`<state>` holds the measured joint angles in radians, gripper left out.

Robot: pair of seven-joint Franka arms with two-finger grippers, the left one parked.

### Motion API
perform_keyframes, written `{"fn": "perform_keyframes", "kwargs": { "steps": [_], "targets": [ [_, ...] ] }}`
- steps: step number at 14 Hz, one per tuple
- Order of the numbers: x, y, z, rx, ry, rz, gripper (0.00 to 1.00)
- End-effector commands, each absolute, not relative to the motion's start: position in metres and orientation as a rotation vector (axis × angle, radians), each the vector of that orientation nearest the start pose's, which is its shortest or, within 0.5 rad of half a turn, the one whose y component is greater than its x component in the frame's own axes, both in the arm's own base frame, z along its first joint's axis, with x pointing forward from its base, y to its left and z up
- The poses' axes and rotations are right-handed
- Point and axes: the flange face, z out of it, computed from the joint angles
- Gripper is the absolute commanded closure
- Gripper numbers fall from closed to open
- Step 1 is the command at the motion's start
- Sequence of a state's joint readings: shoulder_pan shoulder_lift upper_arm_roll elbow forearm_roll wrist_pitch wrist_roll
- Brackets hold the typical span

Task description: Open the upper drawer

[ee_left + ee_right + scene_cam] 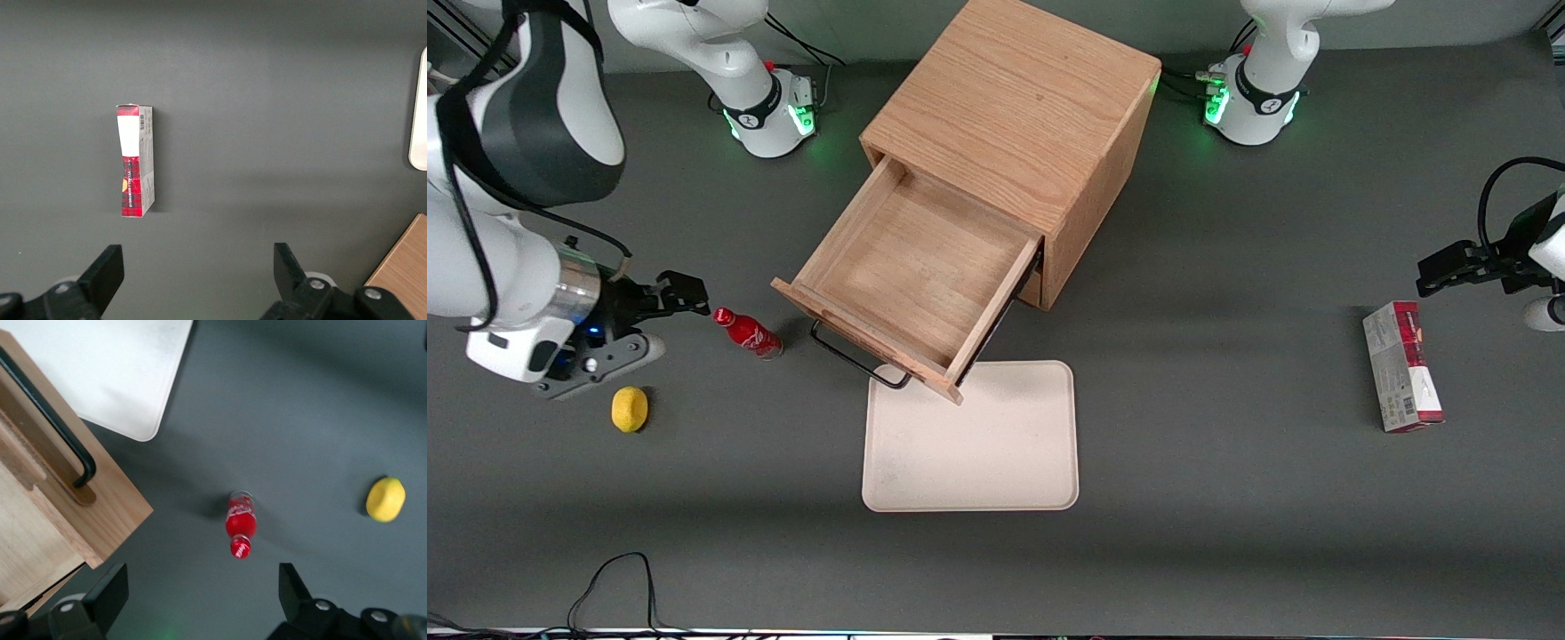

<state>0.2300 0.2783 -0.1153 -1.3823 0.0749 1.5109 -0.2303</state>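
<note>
The upper drawer [911, 267] of the wooden cabinet [1023, 116] stands pulled far out, its shallow wooden interior bare. Its dark bar handle [858, 356] faces the front camera and overhangs the tray's edge. My right gripper [669, 320] hangs open and holds nothing, off the drawer's front corner toward the working arm's end of the table, just beside the red bottle. In the right wrist view the gripper [202, 587] has its fingers wide apart above bare table, with the drawer front [100, 507] and handle [47, 407] close by. The lower drawer is hidden beneath the open one.
A small red bottle [747, 332] [240, 523] stands between the gripper and the drawer. A yellow lemon [630, 409] [385, 499] lies nearer the front camera. A cream tray [996, 462] [113, 367] lies in front of the drawer. A red-and-grey box [1402, 366] [135, 160] lies toward the parked arm's end.
</note>
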Motion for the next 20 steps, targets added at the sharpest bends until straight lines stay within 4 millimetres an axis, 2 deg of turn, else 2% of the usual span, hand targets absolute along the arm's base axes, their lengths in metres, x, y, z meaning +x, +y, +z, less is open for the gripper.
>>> {"fn": "perform_keyframes", "kwargs": {
  "steps": [1, 7, 9, 12, 14, 15, 17, 20],
  "targets": [
    [0.605, 0.075, 0.559, -3.077, -0.370, 0.224, 0.00],
    [0.603, 0.074, 0.574, -3.082, -0.296, 0.194, 0.00],
    [0.601, 0.067, 0.579, -3.080, -0.188, 0.183, 0.00],
    [0.597, 0.061, 0.590, -3.077, -0.190, 0.159, 0.00],
    [0.592, 0.039, 0.591, -3.070, -0.141, 0.181, 0.00],
    [0.589, 0.042, 0.591, -3.063, -0.154, 0.192, 0.00],
    [0.575, 0.042, 0.593, -3.058, -0.162, 0.197, 0.00],
    [0.534, 0.043, 0.602, -3.056, -0.182, 0.119, 0.00]
  ]
}}
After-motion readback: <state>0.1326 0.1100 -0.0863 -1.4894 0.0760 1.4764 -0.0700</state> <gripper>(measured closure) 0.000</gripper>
